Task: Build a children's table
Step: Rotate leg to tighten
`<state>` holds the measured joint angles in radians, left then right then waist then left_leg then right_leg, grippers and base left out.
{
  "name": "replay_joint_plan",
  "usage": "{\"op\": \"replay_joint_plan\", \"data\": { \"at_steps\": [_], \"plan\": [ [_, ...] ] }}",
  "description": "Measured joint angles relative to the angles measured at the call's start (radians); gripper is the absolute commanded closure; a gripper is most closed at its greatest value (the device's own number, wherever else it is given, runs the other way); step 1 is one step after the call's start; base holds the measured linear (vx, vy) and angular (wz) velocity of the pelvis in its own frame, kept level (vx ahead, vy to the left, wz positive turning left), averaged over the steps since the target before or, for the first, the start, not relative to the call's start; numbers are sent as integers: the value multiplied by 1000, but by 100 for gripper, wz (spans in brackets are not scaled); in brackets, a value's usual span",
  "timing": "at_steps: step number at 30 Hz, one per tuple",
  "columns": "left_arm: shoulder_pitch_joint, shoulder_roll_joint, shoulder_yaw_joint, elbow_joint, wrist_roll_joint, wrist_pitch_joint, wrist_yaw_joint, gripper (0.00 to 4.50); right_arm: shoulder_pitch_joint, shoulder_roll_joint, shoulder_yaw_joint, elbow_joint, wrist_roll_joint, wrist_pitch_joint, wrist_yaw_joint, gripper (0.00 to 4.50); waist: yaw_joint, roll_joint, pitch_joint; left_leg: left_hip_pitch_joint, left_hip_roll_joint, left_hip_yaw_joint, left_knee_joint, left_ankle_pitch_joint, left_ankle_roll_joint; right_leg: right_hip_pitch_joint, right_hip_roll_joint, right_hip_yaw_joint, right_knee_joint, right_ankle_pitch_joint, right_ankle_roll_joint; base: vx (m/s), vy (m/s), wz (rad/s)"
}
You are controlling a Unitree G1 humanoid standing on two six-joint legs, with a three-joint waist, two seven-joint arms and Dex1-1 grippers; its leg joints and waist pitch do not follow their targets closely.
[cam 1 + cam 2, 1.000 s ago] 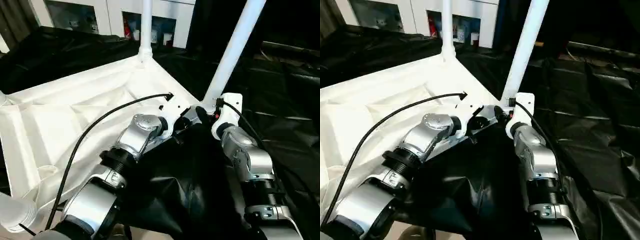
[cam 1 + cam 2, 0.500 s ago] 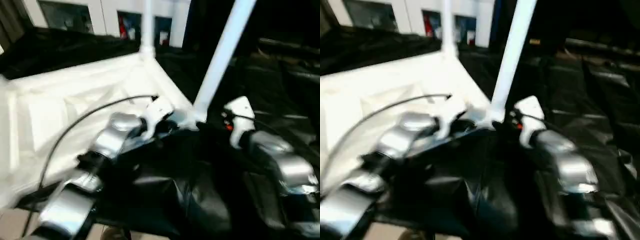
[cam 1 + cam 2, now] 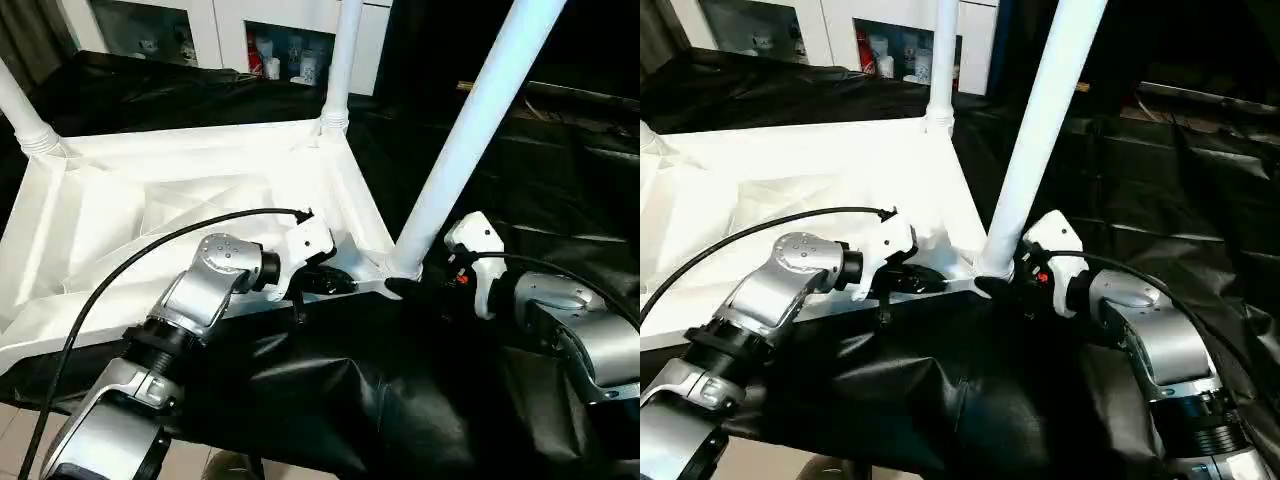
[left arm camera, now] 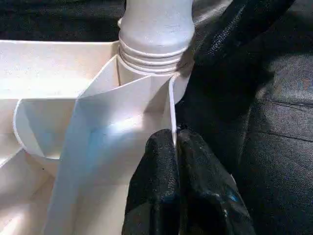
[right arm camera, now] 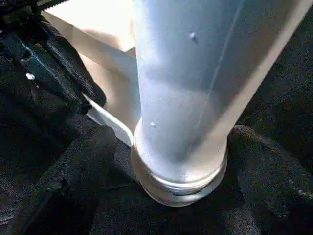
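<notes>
The white tabletop (image 3: 150, 200) lies upside down on black sheeting, ribs facing up. Three white legs stand in its corner sockets: a near one (image 3: 470, 130), a back one (image 3: 342, 60) and a far-left one (image 3: 22, 110). My left gripper (image 4: 175, 142) is shut on the thin rim of the tabletop just beside the near leg's socket. My right gripper (image 5: 176, 147) sits at the base of that near leg (image 5: 195, 88). Its black fingers (image 5: 73, 181) stand wide apart, one on each side of the leg's collar.
Black plastic sheeting (image 3: 520, 160) covers the surface all around the tabletop and bunches in folds under my forearms. A white cabinet (image 3: 230, 25) with open shelves stands behind. A black cable (image 3: 150, 250) arcs over my left forearm. Tiled floor (image 3: 20, 430) shows at the near left.
The tabletop has turned, bringing the far-left leg into the picture. My right forearm now reaches in from further right, its jaws wider at the leg's base. The left grip holds.
</notes>
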<state>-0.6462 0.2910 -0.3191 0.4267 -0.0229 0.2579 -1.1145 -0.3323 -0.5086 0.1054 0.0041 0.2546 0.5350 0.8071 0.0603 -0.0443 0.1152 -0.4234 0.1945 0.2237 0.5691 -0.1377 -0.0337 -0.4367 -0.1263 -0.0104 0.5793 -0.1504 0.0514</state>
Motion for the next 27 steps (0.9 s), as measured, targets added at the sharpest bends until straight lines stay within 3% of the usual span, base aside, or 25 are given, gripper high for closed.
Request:
{"op": "replay_joint_plan", "data": {
  "at_steps": [6,8,14,21,25,27],
  "plan": [
    [0,1,1,-1,0,1,-6,450,-1,1,-3,0,1,3,4,78,0,0,0,0,0,0,0,0,0,0,0,0,0,0,0,0,0,0],
    [0,1,1,-1,0,1,-6,450,-1,1,-3,0,1,3,4,115,0,0,0,0,0,0,1,0,0,0,0,0,1,0,0,0,0,0],
    [1,2,1,-1,0,2,-12,450,-1,0,-8,4,0,3,3,160,1,0,0,0,0,0,2,0,0,0,0,0,2,0,0,0,0,0],
    [1,4,2,-1,0,5,-14,450,0,8,-10,8,0,3,-2,190,0,0,0,0,0,0,3,0,0,0,0,0,4,0,0,0,0,0],
    [-4,-7,11,16,3,14,22,450,1,56,-27,24,0,5,-59,193,-1,0,0,1,1,-1,5,0,0,1,0,0,6,0,0,0,0,0],
    [-40,-54,14,72,23,21,87,450,-5,111,-59,56,-10,9,-136,193,-2,-1,-1,1,0,-1,7,0,0,1,0,1,6,1,-1,0,0,0]
  ]
}}
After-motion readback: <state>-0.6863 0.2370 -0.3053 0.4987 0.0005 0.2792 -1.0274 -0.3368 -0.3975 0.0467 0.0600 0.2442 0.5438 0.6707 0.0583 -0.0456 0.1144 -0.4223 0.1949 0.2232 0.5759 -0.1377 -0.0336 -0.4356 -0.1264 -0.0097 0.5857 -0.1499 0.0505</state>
